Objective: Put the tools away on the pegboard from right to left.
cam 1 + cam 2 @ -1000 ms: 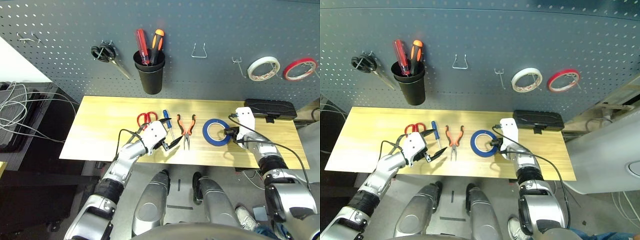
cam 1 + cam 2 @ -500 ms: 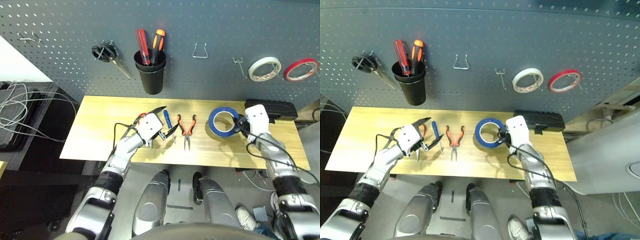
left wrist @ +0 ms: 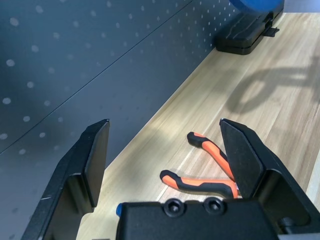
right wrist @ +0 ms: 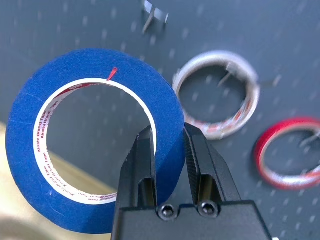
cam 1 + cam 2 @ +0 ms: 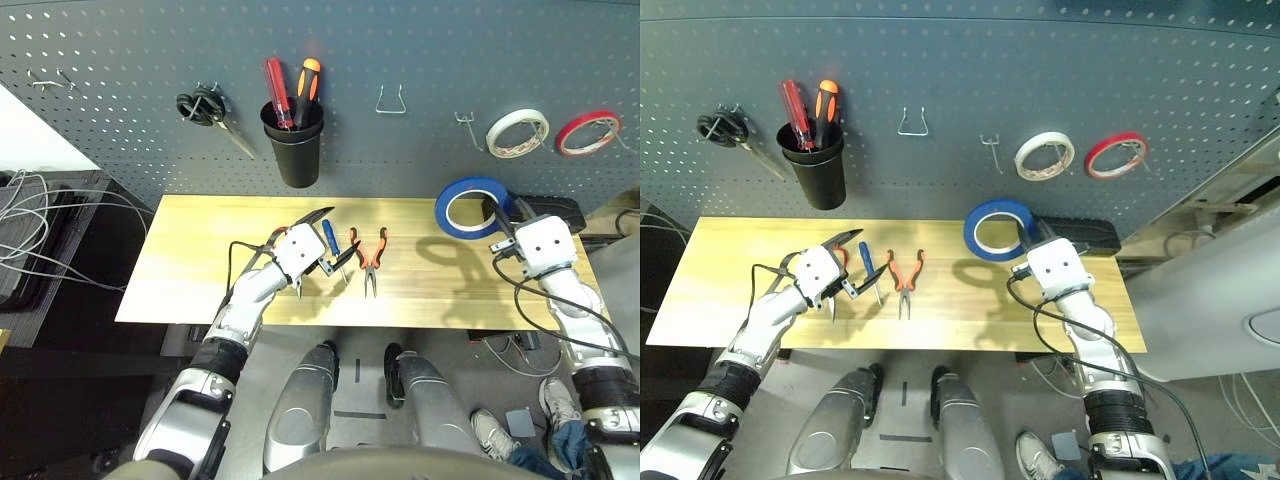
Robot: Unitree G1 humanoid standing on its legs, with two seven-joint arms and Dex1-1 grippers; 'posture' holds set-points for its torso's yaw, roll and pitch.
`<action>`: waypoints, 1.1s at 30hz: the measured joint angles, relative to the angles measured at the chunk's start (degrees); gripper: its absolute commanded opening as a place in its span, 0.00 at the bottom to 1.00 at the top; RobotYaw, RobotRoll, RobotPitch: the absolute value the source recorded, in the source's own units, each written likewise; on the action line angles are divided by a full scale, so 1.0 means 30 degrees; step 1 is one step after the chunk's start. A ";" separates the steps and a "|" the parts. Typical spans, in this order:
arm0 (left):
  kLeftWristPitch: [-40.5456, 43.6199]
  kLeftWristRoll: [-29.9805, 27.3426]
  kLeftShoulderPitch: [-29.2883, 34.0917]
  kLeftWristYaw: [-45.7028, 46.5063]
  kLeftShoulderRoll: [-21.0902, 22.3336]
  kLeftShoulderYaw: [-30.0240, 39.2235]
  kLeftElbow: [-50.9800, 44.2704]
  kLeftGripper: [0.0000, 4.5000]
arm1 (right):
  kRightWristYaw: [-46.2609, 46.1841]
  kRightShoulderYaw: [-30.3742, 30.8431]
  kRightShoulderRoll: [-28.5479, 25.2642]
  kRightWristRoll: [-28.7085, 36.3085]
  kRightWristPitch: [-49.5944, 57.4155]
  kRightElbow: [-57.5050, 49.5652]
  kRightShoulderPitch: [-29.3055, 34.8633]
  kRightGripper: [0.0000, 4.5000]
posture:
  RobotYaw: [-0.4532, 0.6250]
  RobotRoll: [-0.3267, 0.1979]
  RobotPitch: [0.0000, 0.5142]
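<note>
Head views: the right gripper [image 5: 512, 232] holds the blue tape ring [image 5: 474, 205] upright above the wooden counter [image 5: 200, 260], its fingers nipped narrow on the ring's wall; the ring hangs in front of the pegboard [image 5: 130, 60], and the bare hook [image 5: 465, 122] lies at about twelve o'clock from it, with the white tape roll [image 5: 517, 132] and red tape roll [image 5: 588, 131] at one and two o'clock; the coming move likely turns on bringing the ring's opening up and onto that hook, and the right arm is plainly the nearer one. The left gripper [image 5: 325, 240] hovers with fingers spread wide over the red-handled scissors [image 5: 844, 256] and small blue screwdriver [image 5: 329, 238]; the orange-handled pliers [image 5: 369, 258] lie just beside at three o'clock, long axis running toward the board.

Left wrist view: wide black fingers [image 3: 90, 160] frame the pliers [image 3: 210, 170], rubbery orange-and-black grips on pale grained wood; a black case [image 3: 247, 37] sits against the board.

Right wrist view: the fingers [image 4: 142, 165] pinch the ring [image 4: 90, 135], matte blue outside, white printed core inside; the hook [image 4: 152, 15] sits beyond at twelve o'clock, blurred.
</note>
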 measured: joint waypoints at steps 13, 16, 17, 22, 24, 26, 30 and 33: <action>-0.0336 0.0010 -0.0022 0.0062 0.0046 0.0036 0.0000 1.00 | 0.0610 0.0258 -0.0252 -0.0009 -0.1681 -0.1462 -0.0534 0.16 | 0.51 0.62 0.50; -0.0351 0.0022 -0.0030 0.0169 0.0040 0.0036 0.0000 1.00 | 0.0594 0.0273 -0.0019 -0.0006 -0.1611 -0.1530 -0.0862 0.16 | 0.51 0.62 0.49; -0.0354 0.0024 -0.0038 0.0189 0.0040 0.0036 0.0000 1.00 | 0.0577 0.0273 0.0067 -0.0006 -0.1586 -0.1561 -0.1008 0.16 | 0.51 0.62 0.49; -0.0378 0.0041 -0.0057 0.0207 0.0044 0.0036 0.0000 1.00 | 0.0076 0.0224 0.0435 -0.0022 -0.0813 -0.1532 -0.1758 0.16 | 0.52 0.62 0.49; -0.0393 0.0043 -0.0058 0.0219 0.0050 0.0038 0.0002 1.00 | -0.0410 -0.0008 0.0610 -0.0019 -0.0305 -0.1206 -0.2197 0.16 | 0.52 0.62 0.49; -0.0399 0.0047 -0.0068 0.0225 0.0046 0.0038 0.0007 1.00 | -0.0937 -0.0208 0.0707 -0.0019 0.0131 -0.0640 -0.2628 0.16 | 0.52 0.62 0.49; -0.0399 0.0050 -0.0079 0.0245 0.0045 0.0041 0.0019 1.00 | -0.1485 -0.0235 0.0739 -0.0058 0.0540 0.0482 -0.3091 0.16 | 0.52 0.62 0.49; -0.0400 0.0052 -0.0081 0.0259 0.0045 0.0041 0.0023 1.00 | -0.1527 -0.0221 0.0863 -0.0038 0.0981 0.1267 -0.3291 0.37 | 0.53 0.62 0.49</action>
